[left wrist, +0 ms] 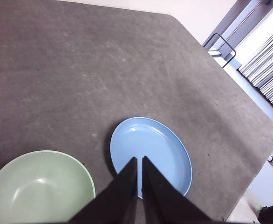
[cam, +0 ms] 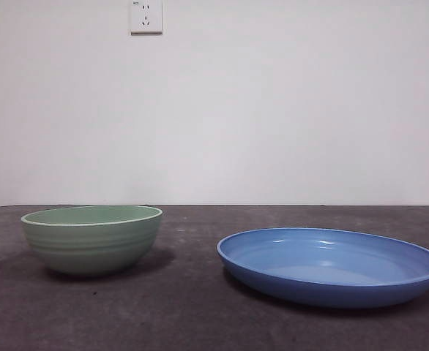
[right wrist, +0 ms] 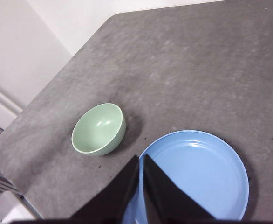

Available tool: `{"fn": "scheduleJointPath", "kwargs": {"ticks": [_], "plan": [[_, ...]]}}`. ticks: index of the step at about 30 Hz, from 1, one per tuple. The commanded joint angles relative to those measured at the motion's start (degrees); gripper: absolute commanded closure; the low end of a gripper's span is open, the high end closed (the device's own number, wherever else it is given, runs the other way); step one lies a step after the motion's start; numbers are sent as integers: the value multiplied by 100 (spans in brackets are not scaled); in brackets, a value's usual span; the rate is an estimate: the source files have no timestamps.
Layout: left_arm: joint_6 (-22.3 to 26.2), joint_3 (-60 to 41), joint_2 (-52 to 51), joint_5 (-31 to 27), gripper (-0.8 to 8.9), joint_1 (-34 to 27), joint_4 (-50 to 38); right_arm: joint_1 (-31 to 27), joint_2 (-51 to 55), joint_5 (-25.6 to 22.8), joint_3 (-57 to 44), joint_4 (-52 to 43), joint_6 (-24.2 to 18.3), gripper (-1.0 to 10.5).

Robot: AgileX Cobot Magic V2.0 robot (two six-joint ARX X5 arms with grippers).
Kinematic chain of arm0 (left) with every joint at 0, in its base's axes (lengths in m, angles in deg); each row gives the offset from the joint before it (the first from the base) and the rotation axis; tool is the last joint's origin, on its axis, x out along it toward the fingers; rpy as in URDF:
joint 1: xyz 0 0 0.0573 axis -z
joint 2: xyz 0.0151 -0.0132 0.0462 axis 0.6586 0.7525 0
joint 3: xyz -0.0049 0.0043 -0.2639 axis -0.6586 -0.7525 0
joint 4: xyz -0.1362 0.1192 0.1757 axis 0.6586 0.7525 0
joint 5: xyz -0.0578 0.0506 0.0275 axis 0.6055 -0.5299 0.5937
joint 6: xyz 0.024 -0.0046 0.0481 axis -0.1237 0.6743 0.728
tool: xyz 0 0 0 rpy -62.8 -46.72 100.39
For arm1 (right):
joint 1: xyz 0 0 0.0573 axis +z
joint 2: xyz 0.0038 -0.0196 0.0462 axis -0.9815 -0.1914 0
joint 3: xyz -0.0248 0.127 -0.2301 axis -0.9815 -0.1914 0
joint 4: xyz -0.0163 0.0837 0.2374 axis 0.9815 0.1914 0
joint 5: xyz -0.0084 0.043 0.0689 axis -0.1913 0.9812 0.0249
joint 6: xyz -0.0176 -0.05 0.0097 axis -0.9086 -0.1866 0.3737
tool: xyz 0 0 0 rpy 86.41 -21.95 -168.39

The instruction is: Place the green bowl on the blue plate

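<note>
Pale mint-green round ceramic bowl (cam: 91,238) stands upright on the dark grey table (cam: 192,307), empty, faint ridges on its outer wall, lighter rim. Wide, shallow, glossy blue round plate (cam: 330,266) lies flat on the same table beside the bowl, a clear strip of table between them; they do not touch. Plate is empty. In the front view the bowl sits toward the table's left side, the plate toward its right side and slightly nearer the front edge.

Neither arm appears in the front view. Left gripper (left wrist: 139,161) hangs high above the table, short of the plate, with the bowl (left wrist: 40,188) just beside; its black fingers (left wrist: 127,186) are drawn narrow, only a thin slit between the tips, holding nothing. Right gripper (right wrist: 140,159) likewise hangs high, short of the plate (right wrist: 199,175), bowl (right wrist: 98,129) off to one side; fingers (right wrist: 160,191) narrow, nearly together, empty.

A white wall socket (cam: 146,16) is on the wall behind.
</note>
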Motion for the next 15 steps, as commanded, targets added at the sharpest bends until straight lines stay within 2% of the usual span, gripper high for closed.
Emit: {"fn": "scheduleJointPath", "kwargs": {"ticks": [1, 6, 9, 12, 15], "plan": [[76, 142, 42, 28, 793, 20, 37, 24, -31, 13, 105, -39, -146, 935], [199, 142, 42, 28, 784, 20, 216, 24, -31, 15, 105, -35, -144, 930], [205, 142, 42, 26, 760, 20, 284, 24, -33, 13, 105, -33, -144, 792], [214, 142, 42, 24, 616, 20, 358, 24, -33, 13, 105, -33, -144, 588], [227, 142, 55, 22, 376, 20, 387, 24, -33, 13, 105, -33, -144, 440]]}}
